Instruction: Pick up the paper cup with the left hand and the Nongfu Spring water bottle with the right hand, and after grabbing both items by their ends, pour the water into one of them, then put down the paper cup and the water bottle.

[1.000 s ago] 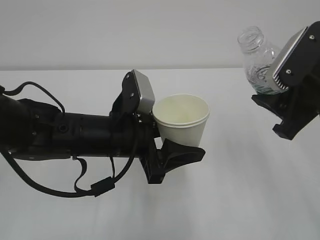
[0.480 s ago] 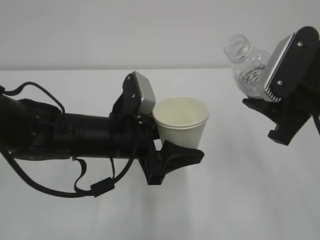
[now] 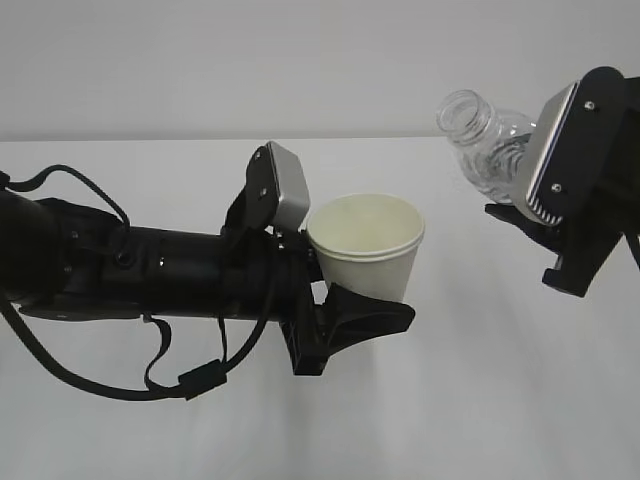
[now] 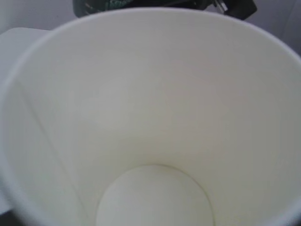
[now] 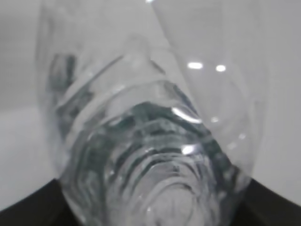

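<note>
You have both picks done: left gripper (image 3: 345, 290) holds the cup (image 3: 366, 245) upright off the table, right gripper (image 3: 545, 200) holds the bottle (image 3: 485, 145) tilted, up-right of the cup; pour and set-down remain.

Paper cup (image 4: 150, 117) fills nearly whole view, seen from above its mouth, straight down inside. Inner wall plain cream-white, seam line running down left side. Round bottom visible low in view, dry and bare. Rolled rim arcs across top edge. Beyond far rim, dark object with green patch and pale lettering (image 4: 122, 4), blurred. Jaws themselves barely visible, at bottom corners.
</note>
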`<state>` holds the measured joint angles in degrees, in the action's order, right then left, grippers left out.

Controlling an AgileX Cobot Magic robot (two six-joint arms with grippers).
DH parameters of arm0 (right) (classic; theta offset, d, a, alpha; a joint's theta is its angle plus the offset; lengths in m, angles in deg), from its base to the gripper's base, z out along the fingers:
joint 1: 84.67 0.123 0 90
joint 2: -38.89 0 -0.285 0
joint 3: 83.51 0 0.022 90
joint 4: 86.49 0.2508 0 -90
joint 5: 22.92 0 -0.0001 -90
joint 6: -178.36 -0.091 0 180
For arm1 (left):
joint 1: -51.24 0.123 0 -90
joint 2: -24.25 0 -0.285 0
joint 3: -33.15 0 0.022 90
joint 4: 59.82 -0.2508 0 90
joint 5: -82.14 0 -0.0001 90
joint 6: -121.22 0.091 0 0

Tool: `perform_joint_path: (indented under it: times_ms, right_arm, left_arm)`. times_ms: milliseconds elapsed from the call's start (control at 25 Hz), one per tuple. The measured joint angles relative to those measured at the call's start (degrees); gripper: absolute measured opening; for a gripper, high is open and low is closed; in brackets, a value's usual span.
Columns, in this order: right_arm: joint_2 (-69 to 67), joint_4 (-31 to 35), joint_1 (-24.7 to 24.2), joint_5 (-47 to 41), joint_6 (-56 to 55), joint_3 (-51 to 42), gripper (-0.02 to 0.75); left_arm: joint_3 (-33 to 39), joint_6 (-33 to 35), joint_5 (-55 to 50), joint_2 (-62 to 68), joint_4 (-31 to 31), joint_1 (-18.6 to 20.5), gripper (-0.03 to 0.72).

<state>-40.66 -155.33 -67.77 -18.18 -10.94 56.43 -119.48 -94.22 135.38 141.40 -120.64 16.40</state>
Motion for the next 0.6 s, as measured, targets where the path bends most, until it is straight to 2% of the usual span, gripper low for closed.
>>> perform_joint_path:
  times_ms: [320,600]
  right_arm:
    - [0.0,0.4,0.15,5.71,-5.86,0.0,0.47]
    - [0.0,6.14,0.25,6.79,-7.57,0.0,0.47]
  left_arm:
    - [0.0,0.0,1.12,0.0,-0.72,-0.26,0.463]
    - [0.0,-0.03,1.21,0.0,-0.72,-0.49,0.463]
